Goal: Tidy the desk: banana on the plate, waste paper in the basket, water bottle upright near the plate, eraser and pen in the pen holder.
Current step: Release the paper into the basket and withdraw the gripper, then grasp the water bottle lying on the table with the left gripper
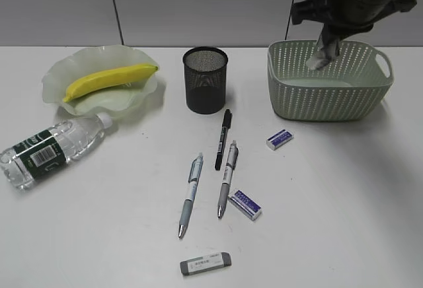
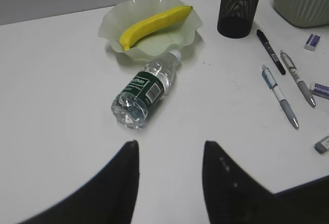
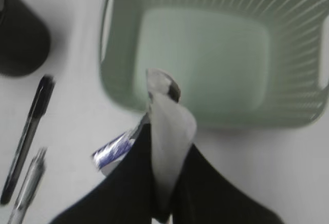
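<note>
The right wrist view shows the right claw clamped on the waste paper above the basket, while the left wrist view shows the left claw apart over the counter.

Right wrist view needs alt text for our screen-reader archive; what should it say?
The right gripper, shut on a piece of waste paper, is poised over the near rim of the sage green basket, which looks empty. At left on the white desk lie a black pen and the black pen holder.
</note>
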